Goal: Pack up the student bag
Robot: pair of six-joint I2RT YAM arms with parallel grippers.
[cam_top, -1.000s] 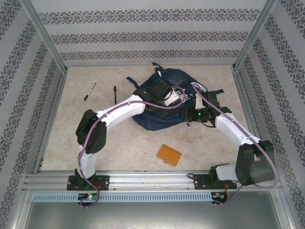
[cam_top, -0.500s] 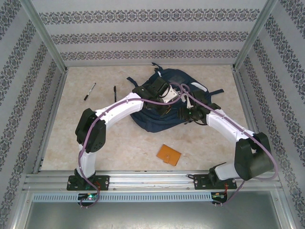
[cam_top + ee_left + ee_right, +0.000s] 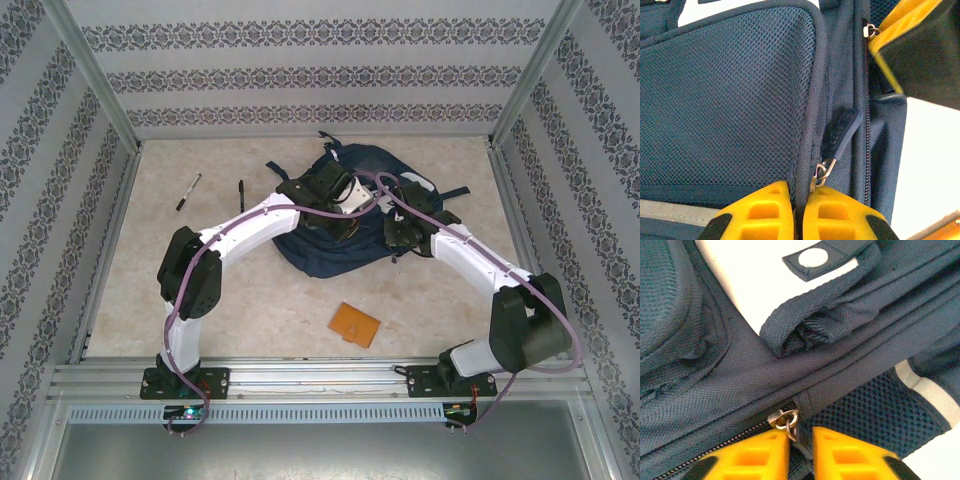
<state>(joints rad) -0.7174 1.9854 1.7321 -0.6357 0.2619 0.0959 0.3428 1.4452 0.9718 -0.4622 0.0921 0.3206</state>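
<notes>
1. The bag (image 3: 315, 258) lies flat on the table (image 3: 200, 290). Our left hand (image 3: 796, 200) is pinched shut on the bag's pocket seam (image 3: 809, 145). If that thin seam slips out, the bag may drag along.
2. Our right hand (image 3: 801, 440) sits narrow around the bag's zip pull (image 3: 785, 419); we cannot tell whether it grips. Tugging off the zip's line may jam it.

No lettering, brand, number or sign can be read anywhere. At twelve o'clock in the right wrist view, the fabric tab (image 3: 827, 257) of the student bag (image 3: 715, 380) bears only a plain white dot. The raised marks on the zipper pull (image 3: 841, 131) are too faint to read.
</notes>
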